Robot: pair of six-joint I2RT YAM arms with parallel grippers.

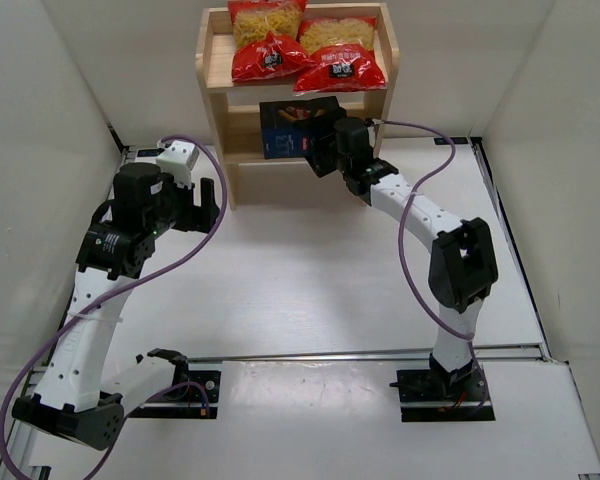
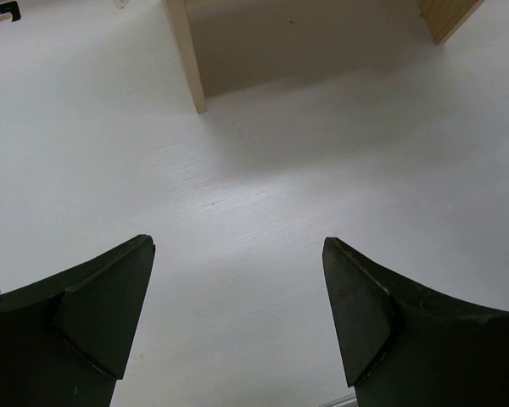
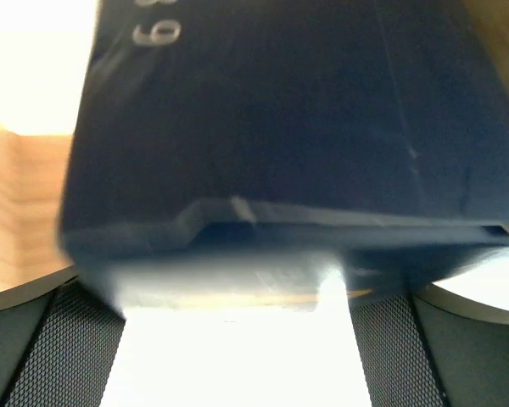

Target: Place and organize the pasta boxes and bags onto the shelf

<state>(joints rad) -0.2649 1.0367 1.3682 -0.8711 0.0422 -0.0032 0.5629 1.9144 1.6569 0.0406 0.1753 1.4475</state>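
On the middle tier of the shelf point(image 1: 218, 110) stood the pasta box point(image 1: 285, 130), directly below the two bags point(image 1: 268, 45) lying side by side on the top tier. The right fingers point(image 3: 59, 356) were spread wide at the box's near end. The wrist view was blurred, so contact was unclear, but no clamp on it showed. The left fingers point(image 2: 93, 314) were also wide apart, holding nothing, high over bare worktop point(image 1: 300, 270) near the shelf's left leg. Main risk: the box looked close to the tier's front edge, so a finger dragging on its side could tip it or pull it out. Whether it sat fully flat could not be told. Second risk: the right wrist sat close under the top plank, and a bump there could jolt the bags; the right-hand one seemed to lap the front edge, and slick plastic slides easily. Box: matte navy cardboard, flat faces, crisp edges, with a glued flap seam visible up close. Bags: glossy red film, crinkled and lumpy, yellow pasta showing through clear windows. Shelf: pale bare wood with visible grain. Finger pads: dark with a mesh texture. Worktop: white and smooth.
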